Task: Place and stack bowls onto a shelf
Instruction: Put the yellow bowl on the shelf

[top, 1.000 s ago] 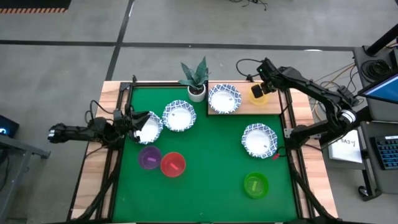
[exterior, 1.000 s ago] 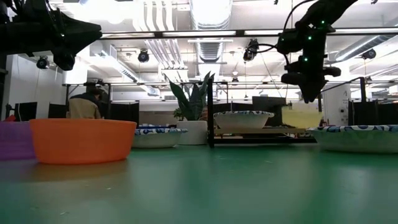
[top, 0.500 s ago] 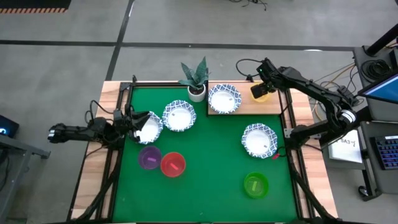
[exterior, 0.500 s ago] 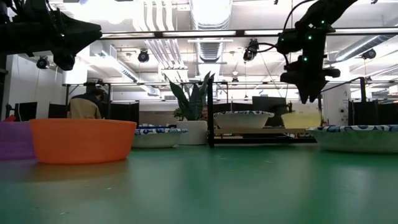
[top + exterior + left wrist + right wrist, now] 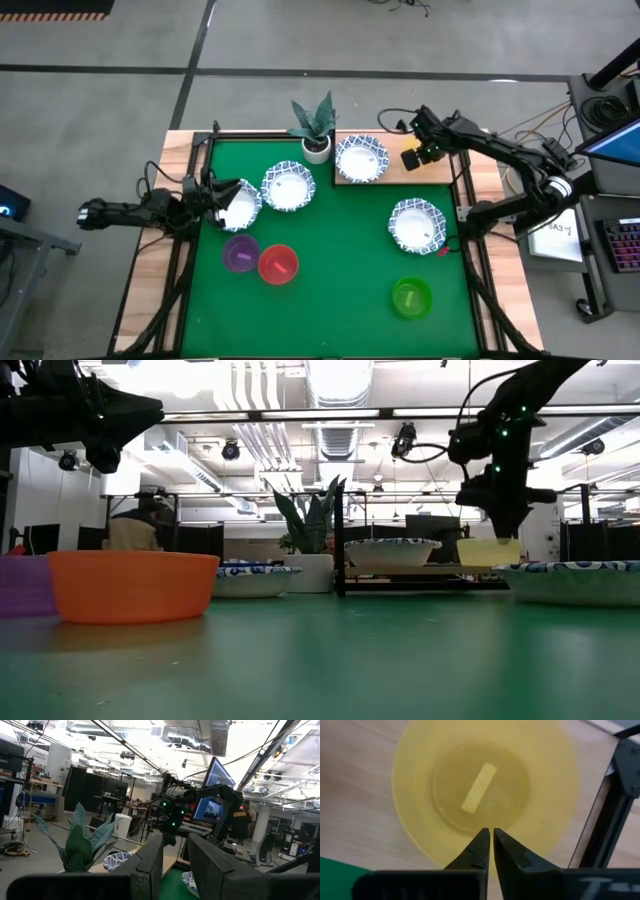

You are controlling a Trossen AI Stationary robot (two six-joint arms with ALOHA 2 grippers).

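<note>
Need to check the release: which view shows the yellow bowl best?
Right wrist view: the yellow bowl fills it, on the shelf. High view mostly hides it under the right gripper; low view shows its side.

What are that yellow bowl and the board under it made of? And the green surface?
The yellow bowl looks like thin, smooth plastic: plain colour, slightly translucent. The board seems to be pale, matt wood, with faint grain lines. The green surface appears to be a soft mat, felt or rubber; its flat, dull look leaves that open.
</note>
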